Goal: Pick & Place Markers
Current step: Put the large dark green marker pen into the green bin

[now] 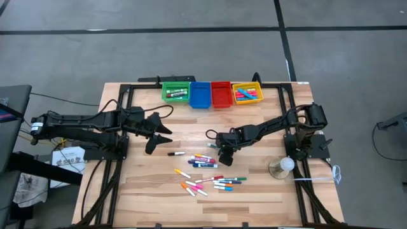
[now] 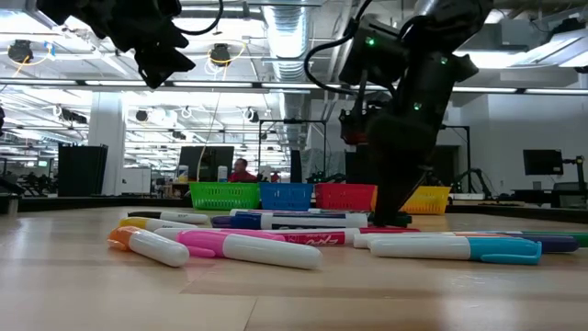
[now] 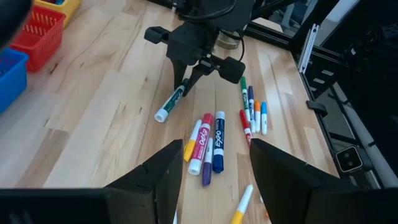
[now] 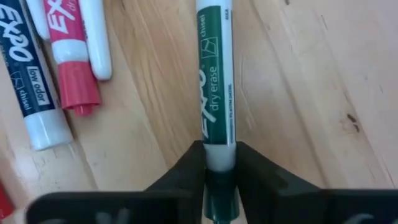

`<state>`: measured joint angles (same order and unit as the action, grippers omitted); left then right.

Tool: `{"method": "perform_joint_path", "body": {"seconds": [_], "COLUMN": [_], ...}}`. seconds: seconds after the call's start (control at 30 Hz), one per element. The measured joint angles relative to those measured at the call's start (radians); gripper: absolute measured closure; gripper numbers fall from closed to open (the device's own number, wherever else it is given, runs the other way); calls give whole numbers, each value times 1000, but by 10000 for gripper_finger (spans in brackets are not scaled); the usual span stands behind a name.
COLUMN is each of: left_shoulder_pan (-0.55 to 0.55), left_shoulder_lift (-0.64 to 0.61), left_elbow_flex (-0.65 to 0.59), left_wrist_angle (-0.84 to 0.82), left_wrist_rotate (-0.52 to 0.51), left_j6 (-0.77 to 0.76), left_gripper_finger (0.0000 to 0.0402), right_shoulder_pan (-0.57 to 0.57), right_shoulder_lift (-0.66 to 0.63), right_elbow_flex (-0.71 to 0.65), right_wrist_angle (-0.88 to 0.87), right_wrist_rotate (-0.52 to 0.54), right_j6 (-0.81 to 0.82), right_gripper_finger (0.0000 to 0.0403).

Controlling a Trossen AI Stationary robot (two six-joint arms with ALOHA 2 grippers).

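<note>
Several markers (image 1: 206,172) lie scattered on the wooden table, in the middle and toward its near side. A black one (image 1: 176,153) lies apart to their left. My right gripper (image 1: 224,152) is down at the far side of this pile, shut on a green marker (image 3: 171,102). My left gripper (image 1: 161,138) hangs open above the table, left of the pile. Its wrist view looks past its two fingers (image 3: 214,165) at the markers (image 3: 208,146) and at the right gripper (image 3: 193,62). My right gripper (image 4: 221,168) pinches the green marker between its two fingers at its dark green cap end (image 4: 221,158), next to the white band. The fingers come from above, nearly straight down, and hold the marker from either side. Its body points away from them, its white free end (image 3: 161,115) low at the table.
Four small bins stand in a row at the far edge: green (image 1: 176,93), blue (image 1: 200,95), red (image 1: 220,95) and yellow (image 1: 247,93). The green and yellow ones hold markers. A pale round object (image 1: 283,166) sits by the right arm's base. A person (image 2: 242,170) is in the room behind.
</note>
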<state>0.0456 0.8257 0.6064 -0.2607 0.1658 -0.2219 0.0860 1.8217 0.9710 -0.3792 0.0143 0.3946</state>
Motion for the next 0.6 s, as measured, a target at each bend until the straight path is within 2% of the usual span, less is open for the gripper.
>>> {"method": "perform_joint_path", "body": {"seconds": [0.07, 0.23, 0.37, 0.5, 0.6], "left_shoulder_pan": [0, 0, 0, 0, 0], "left_shoulder_lift": [0, 0, 0, 0, 0], "left_elbow_flex": [0, 0, 0, 0, 0], "left_wrist_angle": [0, 1, 5, 8, 9], "left_wrist_rotate": [0, 0, -10, -54, -126], "left_j6": [0, 2, 5, 72, 150], "left_gripper_finger": [216, 216, 216, 216, 216], "right_shoulder_pan": [0, -4, -6, -14, -17], "right_shoulder_lift": [0, 6, 10, 9, 7], "right_elbow_flex": [5, 44, 97, 173, 228], "right_wrist_angle": [1, -40, -72, -126, -137], "right_wrist_rotate": [-6, -16, -32, -26, -19], "right_j6": [0, 0, 0, -6, -10], "right_gripper_finger": [358, 358, 338, 340, 350]}}
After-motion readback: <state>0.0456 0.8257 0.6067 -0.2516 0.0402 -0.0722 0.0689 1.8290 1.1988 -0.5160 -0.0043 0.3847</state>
